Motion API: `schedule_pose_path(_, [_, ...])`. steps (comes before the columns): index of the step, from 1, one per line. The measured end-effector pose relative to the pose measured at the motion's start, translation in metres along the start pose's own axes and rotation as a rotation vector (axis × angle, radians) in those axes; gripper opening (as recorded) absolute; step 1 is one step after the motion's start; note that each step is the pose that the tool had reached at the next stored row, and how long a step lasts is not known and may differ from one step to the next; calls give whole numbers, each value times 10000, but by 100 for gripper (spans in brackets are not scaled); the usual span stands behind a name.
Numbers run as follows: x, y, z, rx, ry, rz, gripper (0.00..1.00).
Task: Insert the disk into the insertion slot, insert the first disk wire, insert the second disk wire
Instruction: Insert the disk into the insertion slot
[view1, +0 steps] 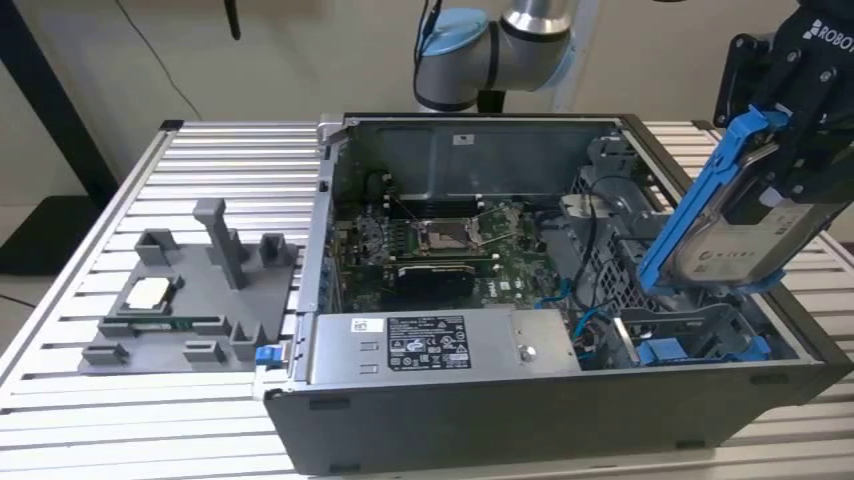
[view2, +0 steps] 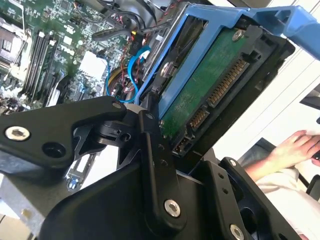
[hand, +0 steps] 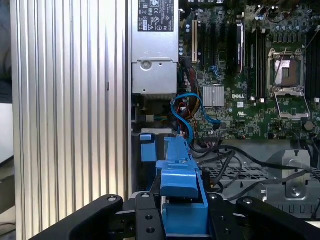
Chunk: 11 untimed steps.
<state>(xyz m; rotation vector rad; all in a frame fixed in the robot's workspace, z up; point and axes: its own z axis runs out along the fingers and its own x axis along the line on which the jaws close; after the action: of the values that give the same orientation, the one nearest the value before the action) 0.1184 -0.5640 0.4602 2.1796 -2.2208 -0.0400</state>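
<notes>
Item 1: we logged the gripper (view1: 787, 160), jaws clamped on the disk (view1: 731, 245), tilted above the drive bay (view1: 694, 335), and judged that tilt might snag the blue cables (hand: 182, 95).

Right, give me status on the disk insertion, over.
Gripper shut on grey-silver hard drive in bright blue plastic carrier, held tilted above open grey computer case. Not yet inserted. Thin blue cable loops inside case.

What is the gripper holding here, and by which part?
The black gripper clamps the flat grey-silver hard drive in its bright blue plastic carrier frame at its raised connector end.
</notes>
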Motion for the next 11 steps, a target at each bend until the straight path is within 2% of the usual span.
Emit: schedule_pose_path(11, [0,-2,40,0,2,0,33])
